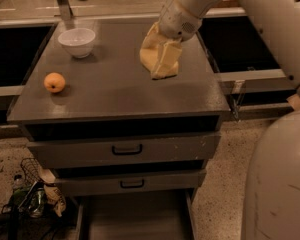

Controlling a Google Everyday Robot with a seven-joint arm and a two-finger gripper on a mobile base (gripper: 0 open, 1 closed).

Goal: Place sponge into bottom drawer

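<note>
camera view: a grey cabinet with a flat counter on top, seen from above and in front. the robot's pale arm reaches in from the upper right. its gripper is over the back right part of the counter, jaws closed on the top of the sponge. the sponge, pale yellow, hangs upright and a little tilted from the gripper; whether its lower end touches the counter cannot be told. a white bowl stands at the back left, and an orange fruit lies near the left edge, well apart from the sponge. below are two closed drawers with black handles. under them the bottom drawer is pulled open, showing a bare grey floor.
</note>
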